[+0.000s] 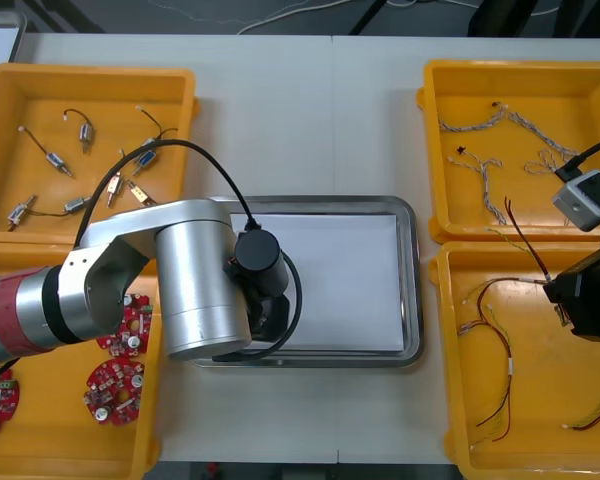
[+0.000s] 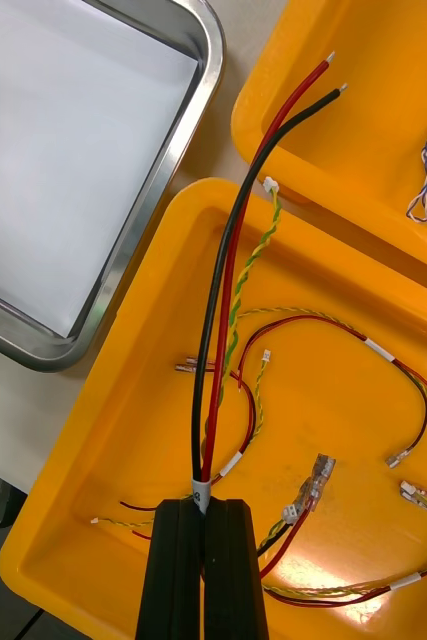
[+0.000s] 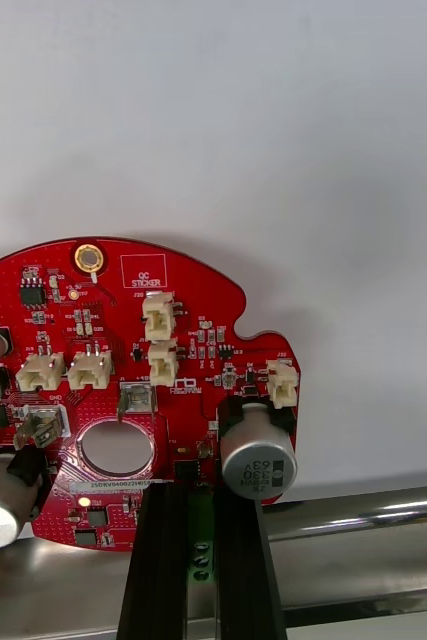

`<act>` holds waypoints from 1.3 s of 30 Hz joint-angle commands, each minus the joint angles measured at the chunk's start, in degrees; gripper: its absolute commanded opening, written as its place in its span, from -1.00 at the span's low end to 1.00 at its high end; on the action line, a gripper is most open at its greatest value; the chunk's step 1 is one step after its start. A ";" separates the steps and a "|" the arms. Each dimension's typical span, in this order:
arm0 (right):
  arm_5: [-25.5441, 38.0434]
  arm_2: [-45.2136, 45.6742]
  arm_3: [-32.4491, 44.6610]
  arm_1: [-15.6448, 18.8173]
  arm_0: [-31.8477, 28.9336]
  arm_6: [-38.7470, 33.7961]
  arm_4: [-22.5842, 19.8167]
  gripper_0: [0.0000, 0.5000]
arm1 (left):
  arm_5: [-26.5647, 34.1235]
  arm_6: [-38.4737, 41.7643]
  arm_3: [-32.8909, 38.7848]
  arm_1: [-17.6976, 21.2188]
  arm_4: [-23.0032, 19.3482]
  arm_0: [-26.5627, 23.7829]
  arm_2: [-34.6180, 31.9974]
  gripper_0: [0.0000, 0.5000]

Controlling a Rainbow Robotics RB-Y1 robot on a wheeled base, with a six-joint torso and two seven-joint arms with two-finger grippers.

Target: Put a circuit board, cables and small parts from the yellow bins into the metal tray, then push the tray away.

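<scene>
My left gripper [image 3: 201, 490] is shut on the edge of a round red circuit board [image 3: 123, 350], which hangs low over the white inside [image 3: 223, 120] of the metal tray [image 1: 412, 280], close to its shiny rim [image 3: 373, 515]. In the front view the left gripper [image 1: 267, 315] sits at the tray's left end, beneath its own wrist. My right gripper [image 2: 201, 500] is shut on a cable of one black and one red wire [image 2: 223, 300], lifted above the near right yellow bin [image 2: 103, 420]. The same right gripper [image 1: 560, 295] and cable [image 1: 525, 240] show in the front view.
The far left bin [image 1: 90, 80] holds small metal parts [image 1: 85, 135]. More circuit boards [image 1: 115, 385] lie in the near left bin. Blue and white cables [image 1: 495, 170] lie in the far right bin, and red and yellow cables [image 1: 490, 330] lie in the near right bin.
</scene>
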State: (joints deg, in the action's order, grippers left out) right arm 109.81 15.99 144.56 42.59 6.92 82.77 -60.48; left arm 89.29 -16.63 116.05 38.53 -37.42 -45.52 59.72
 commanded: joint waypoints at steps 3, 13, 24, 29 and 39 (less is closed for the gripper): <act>0.19 -0.70 0.28 1.88 1.08 -1.65 -0.52 -1.00 | -0.70 -2.61 0.32 -1.36 0.68 1.22 1.45 -1.00; 0.19 -0.70 0.28 1.88 1.08 -1.65 -0.52 -1.00 | -0.70 -2.26 0.76 -1.36 1.65 1.22 1.54 1.00; 0.19 -0.70 0.28 1.88 1.08 -1.65 -0.52 -1.00 | 2.90 -2.18 7.08 0.31 -5.47 0.52 -8.04 1.00; 0.19 -0.70 0.28 1.88 1.08 -1.65 -0.52 -1.00 | 9.67 -2.26 11.04 0.67 -9.16 -0.36 -15.08 1.00; 0.19 -0.70 0.28 1.88 1.08 -1.65 -0.52 -1.00 | 19.60 -3.32 16.05 4.97 -15.66 -0.63 -28.96 1.00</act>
State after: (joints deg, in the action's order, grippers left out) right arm 109.82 15.99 144.54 42.59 6.94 82.77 -60.48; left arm 106.18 -16.65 128.87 40.15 -51.64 -45.52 35.60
